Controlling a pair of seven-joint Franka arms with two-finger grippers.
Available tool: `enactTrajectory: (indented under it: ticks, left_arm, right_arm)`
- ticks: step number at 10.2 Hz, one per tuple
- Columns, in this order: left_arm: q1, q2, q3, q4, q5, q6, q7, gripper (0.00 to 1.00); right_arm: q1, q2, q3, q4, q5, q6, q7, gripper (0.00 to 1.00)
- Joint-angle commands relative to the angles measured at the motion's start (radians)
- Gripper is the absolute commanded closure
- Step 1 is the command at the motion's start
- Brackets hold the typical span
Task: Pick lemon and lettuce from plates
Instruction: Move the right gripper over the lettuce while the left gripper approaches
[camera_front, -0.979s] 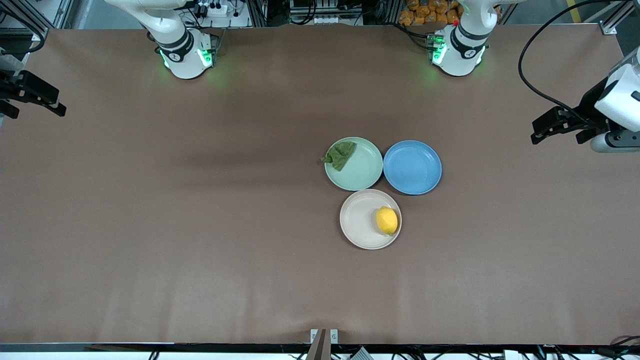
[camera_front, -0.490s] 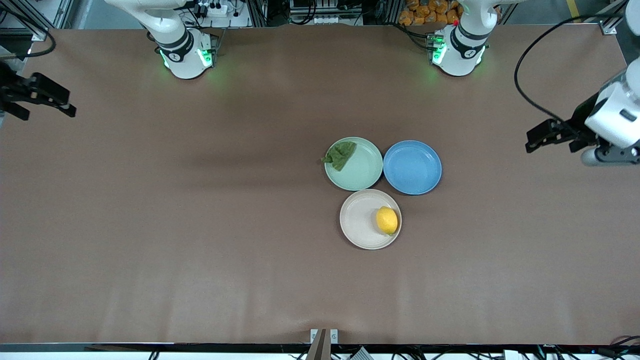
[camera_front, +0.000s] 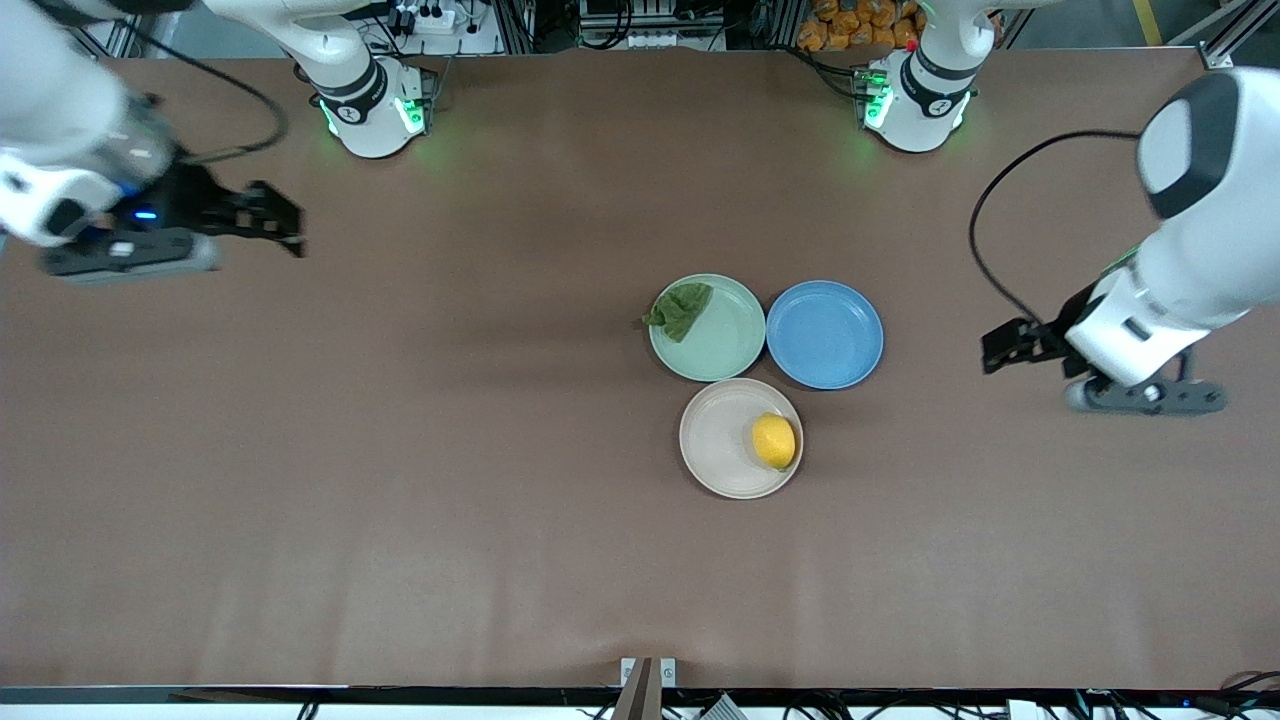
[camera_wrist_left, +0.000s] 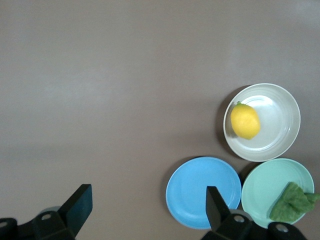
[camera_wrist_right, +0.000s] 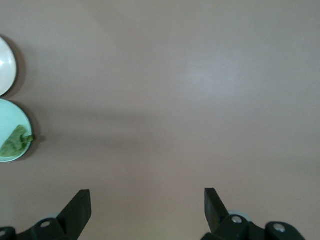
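The yellow lemon (camera_front: 774, 441) lies on the beige-pink plate (camera_front: 715, 440), nearest the front camera; it also shows in the left wrist view (camera_wrist_left: 245, 121). The dark green lettuce (camera_front: 681, 308) lies on the mint green plate (camera_front: 725, 340), overhanging its rim; it shows in the left wrist view (camera_wrist_left: 291, 202) and the right wrist view (camera_wrist_right: 13, 141). My left gripper (camera_front: 1003, 345) is open and empty, over bare table toward the left arm's end, apart from the plates. My right gripper (camera_front: 272, 217) is open and empty, over bare table toward the right arm's end.
An empty blue plate (camera_front: 825, 334) touches the mint green plate on the side toward the left arm's end. The three plates sit close together mid-table. Brown table surface (camera_front: 400, 450) surrounds them.
Both arms have swung inward from the table's ends toward the plates. The left gripper came lower and closer to the blue plate. The lemon, lettuce and plates have not moved.
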Motion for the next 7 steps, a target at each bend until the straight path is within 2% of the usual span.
enactTrajectory:
  ticks: [1, 4, 7]
  left_arm:
    - [-0.015, 0.101, 0.004, 0.026, -0.029, 0.105, 0.017, 0.00]
    - [-0.035, 0.184, 0.005, 0.026, -0.026, 0.173, 0.016, 0.00]
    - [-0.023, 0.193, 0.010, 0.027, -0.031, 0.214, 0.008, 0.00]
  right_arm:
    - [0.144, 0.081, 0.002, -0.004, -0.016, 0.044, 0.195, 0.00]
    - [0.335, 0.246, 0.002, 0.003, -0.019, 0.231, 0.547, 0.00]
    - [0.491, 0.417, 0.002, 0.023, -0.057, 0.407, 0.840, 0.00]
